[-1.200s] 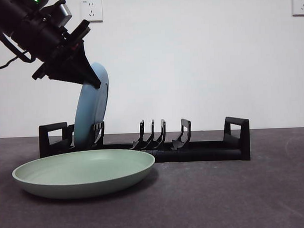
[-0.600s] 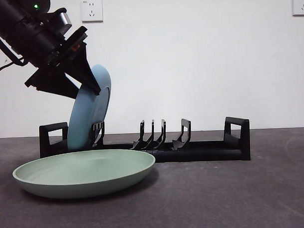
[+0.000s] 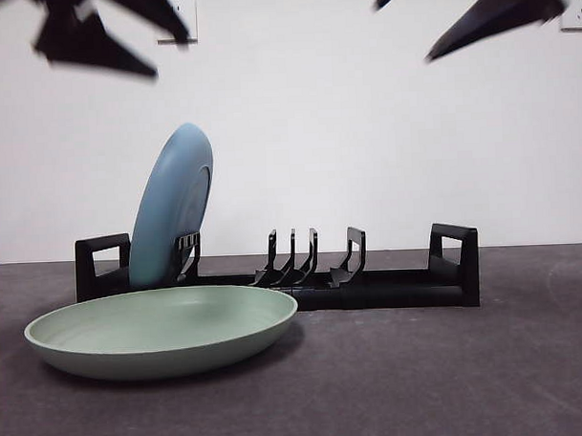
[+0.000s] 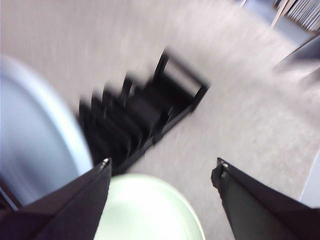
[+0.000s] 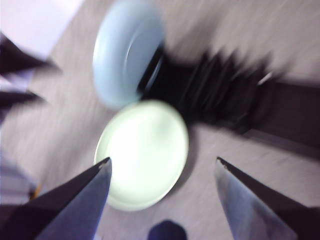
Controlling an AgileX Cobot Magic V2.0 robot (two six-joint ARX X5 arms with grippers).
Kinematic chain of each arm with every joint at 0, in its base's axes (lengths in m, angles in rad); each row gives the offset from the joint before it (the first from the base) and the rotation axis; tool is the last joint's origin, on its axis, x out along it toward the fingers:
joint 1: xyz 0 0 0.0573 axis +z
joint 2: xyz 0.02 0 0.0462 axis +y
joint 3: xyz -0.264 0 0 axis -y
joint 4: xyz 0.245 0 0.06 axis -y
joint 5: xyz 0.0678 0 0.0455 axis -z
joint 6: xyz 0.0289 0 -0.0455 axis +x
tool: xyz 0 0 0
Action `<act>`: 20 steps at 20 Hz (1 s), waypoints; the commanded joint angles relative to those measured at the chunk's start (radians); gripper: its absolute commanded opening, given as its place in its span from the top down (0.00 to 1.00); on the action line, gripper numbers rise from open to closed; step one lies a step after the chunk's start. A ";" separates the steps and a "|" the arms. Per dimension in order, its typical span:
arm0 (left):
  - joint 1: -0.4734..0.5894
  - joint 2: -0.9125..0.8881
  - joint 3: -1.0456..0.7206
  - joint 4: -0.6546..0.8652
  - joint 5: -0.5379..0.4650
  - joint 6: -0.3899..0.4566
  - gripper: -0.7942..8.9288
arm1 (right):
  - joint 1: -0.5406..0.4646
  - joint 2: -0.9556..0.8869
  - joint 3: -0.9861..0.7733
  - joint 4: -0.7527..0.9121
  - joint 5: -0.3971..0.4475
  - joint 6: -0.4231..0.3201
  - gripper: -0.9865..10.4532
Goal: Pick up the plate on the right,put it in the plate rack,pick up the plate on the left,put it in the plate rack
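Observation:
A blue plate (image 3: 176, 203) stands on edge in the left end of the black plate rack (image 3: 389, 286), leaning right, with nothing holding it. In front of it a pale green plate (image 3: 161, 328) lies flat on the table. My left gripper (image 3: 171, 58) hangs open high at the top left, well above the blue plate. Its blurred wrist view shows the blue plate (image 4: 35, 140), rack (image 4: 145, 110) and green plate (image 4: 150, 210) past the left gripper (image 4: 162, 162). My right gripper (image 3: 404, 32) is open at the top right. The right gripper (image 5: 163, 160) looks down over the green plate (image 5: 145, 150), blue plate (image 5: 122, 55) and rack (image 5: 225, 95).
The dark grey table (image 3: 449, 366) runs back to a white wall with a socket (image 3: 575, 7) at the upper right. The rack's middle and right prongs (image 3: 311, 256) hold nothing.
The left gripper has let go of the blue plate and risen to the top left corner. The plate stays leaning in the rack. The right gripper has come into view at the top right.

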 commanded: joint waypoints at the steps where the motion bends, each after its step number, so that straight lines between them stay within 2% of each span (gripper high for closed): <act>1: -0.030 -0.113 -0.008 -0.003 -0.033 0.081 0.56 | 0.056 0.085 -0.002 0.002 0.003 -0.006 0.62; 3: -0.066 -0.208 -0.008 -0.016 -0.121 0.142 0.56 | 0.103 0.171 -0.002 0.015 0.008 -0.005 0.62; 6: -0.140 -0.334 -0.008 -0.064 -0.321 0.230 0.56 | 0.150 0.315 -0.002 0.056 0.009 -0.005 0.62; 8: -0.182 -0.391 -0.008 -0.097 -0.424 0.261 0.56 | 0.171 0.396 -0.002 0.092 0.009 0.008 0.62; 10: -0.211 -0.429 -0.008 -0.122 -0.490 0.264 0.56 | 0.185 0.461 -0.002 0.129 0.008 0.017 0.69; 14: -0.241 -0.452 -0.008 -0.173 -0.540 0.264 0.56 | 0.196 0.548 -0.002 0.182 0.009 0.042 0.70; 18: -0.249 -0.452 -0.008 -0.206 -0.540 0.263 0.56 | 0.198 0.599 -0.002 0.215 0.008 0.060 0.70; 20: -0.254 -0.452 -0.008 -0.207 -0.540 0.263 0.56 | 0.202 0.611 -0.002 0.234 0.009 0.067 0.73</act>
